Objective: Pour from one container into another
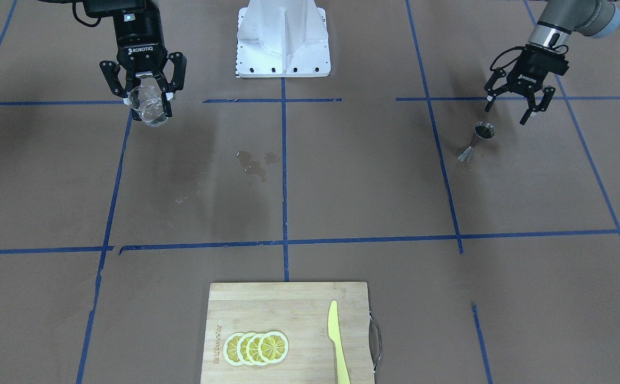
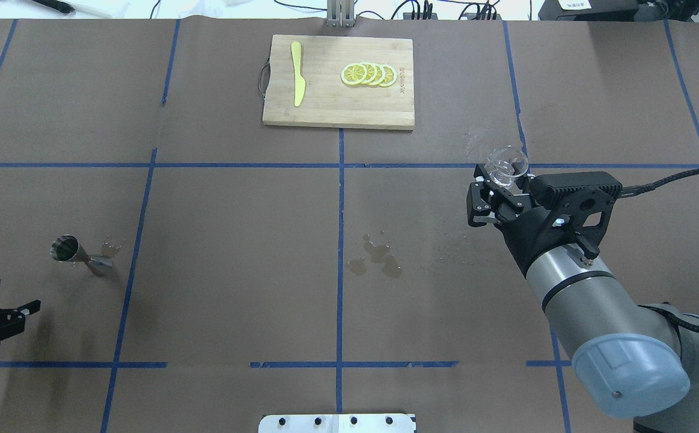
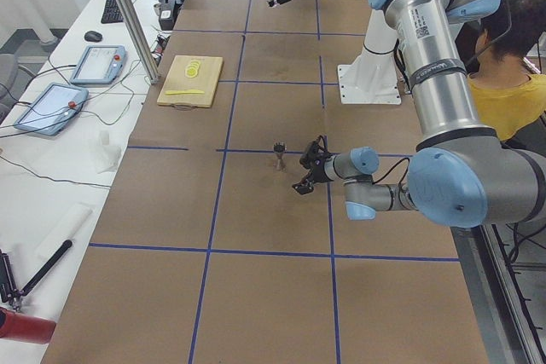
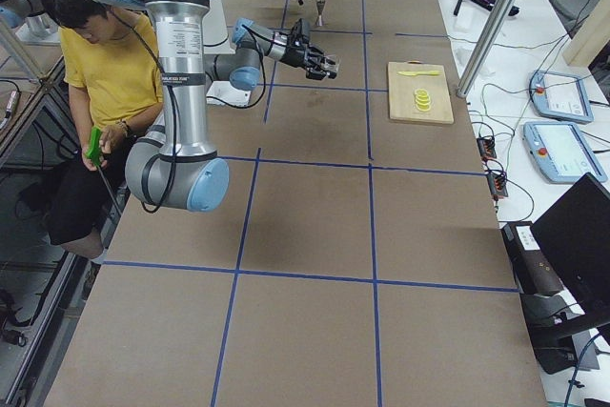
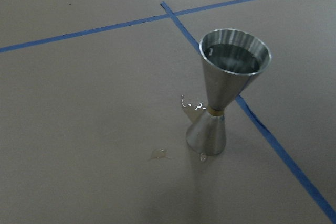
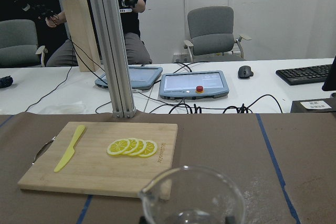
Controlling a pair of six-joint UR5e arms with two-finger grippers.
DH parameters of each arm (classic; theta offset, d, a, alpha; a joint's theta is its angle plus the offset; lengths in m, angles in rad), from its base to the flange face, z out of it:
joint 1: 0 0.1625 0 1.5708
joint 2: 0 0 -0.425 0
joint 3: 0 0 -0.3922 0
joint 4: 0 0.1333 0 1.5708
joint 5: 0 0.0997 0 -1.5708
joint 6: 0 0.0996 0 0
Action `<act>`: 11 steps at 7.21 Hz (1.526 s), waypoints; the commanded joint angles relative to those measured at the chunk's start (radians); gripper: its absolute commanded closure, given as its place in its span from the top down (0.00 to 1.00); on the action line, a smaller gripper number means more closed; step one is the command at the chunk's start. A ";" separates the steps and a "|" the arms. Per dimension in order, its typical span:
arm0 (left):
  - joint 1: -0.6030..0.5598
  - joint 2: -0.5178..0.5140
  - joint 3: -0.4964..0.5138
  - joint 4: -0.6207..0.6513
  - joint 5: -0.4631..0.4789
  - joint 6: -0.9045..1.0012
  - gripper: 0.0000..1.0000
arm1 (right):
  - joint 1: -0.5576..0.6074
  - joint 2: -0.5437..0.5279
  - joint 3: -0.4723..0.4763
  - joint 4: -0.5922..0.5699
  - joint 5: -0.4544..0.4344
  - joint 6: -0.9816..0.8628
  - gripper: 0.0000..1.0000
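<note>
The small clear glass cup [image 1: 148, 106] hangs well above the table with my right gripper [image 1: 147, 101] shut on it. It also shows in the overhead view [image 2: 507, 163], and in the right wrist view [image 6: 191, 198] its rim looks about level. The steel jigger [image 1: 477, 141] stands upright on the table at my left side [image 2: 79, 252]. The left wrist view shows liquid in the jigger's [image 5: 226, 93] top cone and drops around its foot. My left gripper [image 1: 508, 112] hovers open just behind the jigger, holding nothing [image 2: 12, 296].
A small puddle [image 2: 376, 258] lies near the table's middle. A wooden cutting board [image 2: 325, 102] at the far edge carries lemon slices [image 2: 368, 74] and a yellow knife [image 2: 297, 72]. The white robot base [image 1: 283, 40] sits at the near edge. A person in yellow [image 4: 95, 64] sits beside the robot.
</note>
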 commanded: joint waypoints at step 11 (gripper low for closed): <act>-0.910 -0.419 0.169 0.621 -0.904 0.346 1.00 | 0.063 0.003 -0.257 0.113 0.004 0.011 0.00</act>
